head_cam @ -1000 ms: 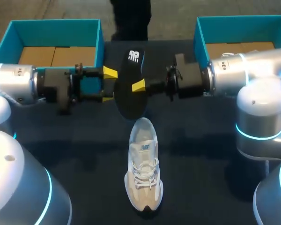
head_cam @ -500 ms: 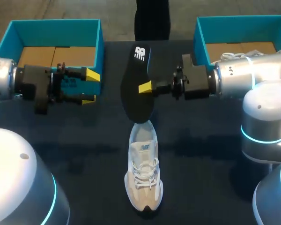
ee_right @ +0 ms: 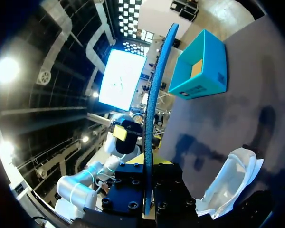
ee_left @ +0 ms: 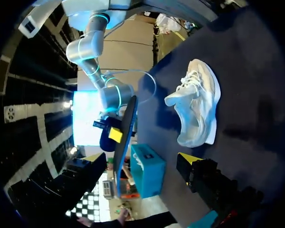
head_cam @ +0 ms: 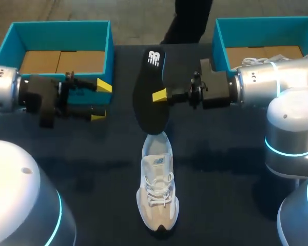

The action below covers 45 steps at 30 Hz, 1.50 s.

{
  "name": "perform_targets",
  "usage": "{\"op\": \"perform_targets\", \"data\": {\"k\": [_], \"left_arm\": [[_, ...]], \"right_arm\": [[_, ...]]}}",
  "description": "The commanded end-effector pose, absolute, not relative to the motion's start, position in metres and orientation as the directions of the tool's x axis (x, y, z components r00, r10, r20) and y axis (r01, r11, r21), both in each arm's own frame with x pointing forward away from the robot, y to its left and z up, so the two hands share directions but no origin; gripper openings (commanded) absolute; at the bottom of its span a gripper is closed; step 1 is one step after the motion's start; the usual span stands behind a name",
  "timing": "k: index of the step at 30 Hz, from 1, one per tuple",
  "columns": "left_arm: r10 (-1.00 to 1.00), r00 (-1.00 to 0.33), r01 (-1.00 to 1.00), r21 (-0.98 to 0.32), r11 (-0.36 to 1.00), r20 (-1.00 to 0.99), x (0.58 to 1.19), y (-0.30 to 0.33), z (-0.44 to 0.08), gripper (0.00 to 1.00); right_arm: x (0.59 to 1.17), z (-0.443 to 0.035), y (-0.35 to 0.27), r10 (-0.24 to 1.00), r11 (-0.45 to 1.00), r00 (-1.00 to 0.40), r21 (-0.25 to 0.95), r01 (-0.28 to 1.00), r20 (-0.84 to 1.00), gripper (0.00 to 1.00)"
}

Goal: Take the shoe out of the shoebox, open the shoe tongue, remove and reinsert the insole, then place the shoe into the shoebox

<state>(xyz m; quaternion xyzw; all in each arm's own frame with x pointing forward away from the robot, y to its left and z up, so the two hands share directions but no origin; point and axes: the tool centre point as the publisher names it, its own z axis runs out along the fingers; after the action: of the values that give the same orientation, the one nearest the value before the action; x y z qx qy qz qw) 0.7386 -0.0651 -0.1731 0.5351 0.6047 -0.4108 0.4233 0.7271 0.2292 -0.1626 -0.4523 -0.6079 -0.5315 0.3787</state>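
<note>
One insole is out of the shoe and pinched at about mid-length by my right jaws. The fingers press it from two sides, with one yellow tip showing against it. It is held up off the surface, its length in line with the shoe. Its lower end is just over the shoe's open collar, and its logo end rises beyond the shoe's heel.

The shoe stands on its sole, heel end away from me and toe toward me, with the laces loose and the mouth open.

My left jaws are spread with nothing between them. They sit well off to the left of the shoe, just in front of the left shoebox. A second shoebox stands beyond and to the right of the shoe, behind my right arm. There is something white in it, but I cannot tell what.

Step in hand, as I judge it: feeding the insole back in.

What could go wrong:
- The insole looks soft and has only one pinch point, so it may bend or swivel in the jaws when its end meets the collar.
- Nothing holds the shoe. A push on the collar could slide it toward me or roll it onto its side.
- If the tongue drops back over the mouth, the insole would ride on top of it or bunch up short of the toe.
- The left jaws are far from the shoe — bracing it would need a long reach first.
</note>
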Motion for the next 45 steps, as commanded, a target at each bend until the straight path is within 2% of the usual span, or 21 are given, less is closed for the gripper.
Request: {"op": "perform_targets", "data": {"k": [1, 11, 20, 34, 41, 45], "left_arm": [[0.396, -0.243, 0.962, -0.167, 0.216, -0.886, 0.721, -0.077, -0.174, 1.00], [0.463, -0.488, 0.860, -0.317, 0.399, -0.740, 0.705, -0.058, -0.196, 1.00], [0.442, -0.731, 0.681, -0.518, 0.517, -0.520, 0.701, -0.050, -0.219, 1.00], [0.458, -0.727, 0.685, -0.500, 0.529, -0.511, 0.701, -0.051, -0.222, 1.00], [0.403, -0.862, 0.507, -0.546, 0.667, -0.308, 0.700, -0.060, -0.255, 1.00], [0.358, -0.900, 0.436, -0.521, 0.733, -0.249, 0.702, -0.058, -0.262, 1.00]], "right_arm": [[0.730, -0.172, 0.223, 0.133, 0.037, -0.313, 0.311, 0.950, 0.940, 0.00], [0.734, -0.178, 0.209, 0.151, 0.033, -0.414, 0.414, 0.910, 0.897, 0.00], [0.744, -0.190, 0.205, 0.169, 0.034, -0.512, 0.514, 0.857, 0.842, 0.00], [0.745, -0.192, 0.205, 0.179, 0.046, -0.517, 0.518, 0.854, 0.837, 0.00], [0.745, -0.208, 0.213, 0.165, 0.078, -0.583, 0.578, 0.812, 0.796, 0.00], [0.752, -0.218, 0.214, 0.133, 0.096, -0.644, 0.637, 0.765, 0.753, 0.00]]}}
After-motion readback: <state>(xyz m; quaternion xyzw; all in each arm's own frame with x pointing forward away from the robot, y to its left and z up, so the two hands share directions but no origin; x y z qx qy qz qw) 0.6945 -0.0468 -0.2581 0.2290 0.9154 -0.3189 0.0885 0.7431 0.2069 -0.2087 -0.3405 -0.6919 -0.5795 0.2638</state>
